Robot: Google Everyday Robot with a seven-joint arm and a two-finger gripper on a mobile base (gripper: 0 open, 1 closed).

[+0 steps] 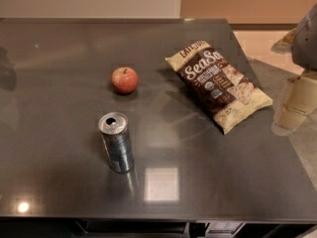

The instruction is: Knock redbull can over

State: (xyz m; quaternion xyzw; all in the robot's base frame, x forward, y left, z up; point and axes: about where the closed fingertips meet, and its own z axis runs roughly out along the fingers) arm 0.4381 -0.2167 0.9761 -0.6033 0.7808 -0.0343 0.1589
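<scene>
The redbull can (117,143) stands upright on the dark grey table (208,182), left of the middle and toward the front. It is slim, silver and dark blue, and its shiny top with the pull-tab opening shows. My gripper (292,108) hangs at the right edge of the view over the table's right side, far to the right of the can and slightly behind it. It holds nothing that I can see.
A red apple (124,80) sits behind the can. A brown and cream chip bag (218,86) lies flat between the can and the gripper, toward the back right. The table's front edge runs along the bottom of the view.
</scene>
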